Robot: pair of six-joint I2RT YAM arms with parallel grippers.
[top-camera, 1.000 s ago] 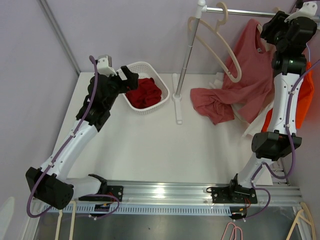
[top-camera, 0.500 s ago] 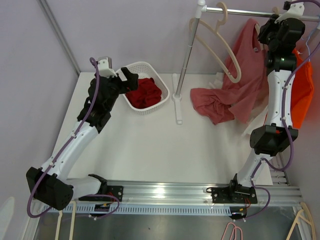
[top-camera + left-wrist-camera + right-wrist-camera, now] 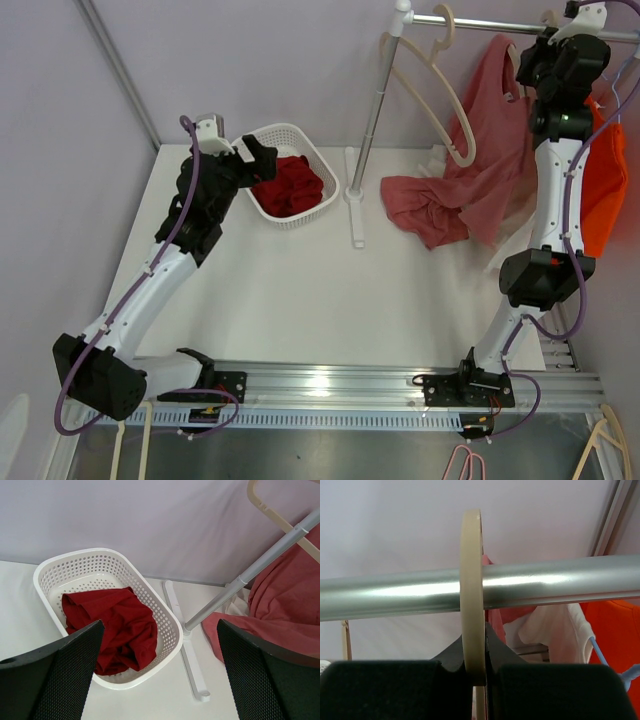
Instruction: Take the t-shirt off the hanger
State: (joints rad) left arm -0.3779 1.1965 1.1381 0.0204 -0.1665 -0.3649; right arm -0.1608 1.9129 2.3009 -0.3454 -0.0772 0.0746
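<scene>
The right end effector (image 3: 479, 672) pinches the hanger hook (image 3: 471, 555) over the rail (image 3: 570, 580); lifting straight up should clear it. The left end effector (image 3: 160, 680) stands wide.

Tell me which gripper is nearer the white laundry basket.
Left. The left gripper hangs open over the basket's left rim. The right gripper is far off to the right, up at the clothes rail, closed on a hanger hook.
</scene>
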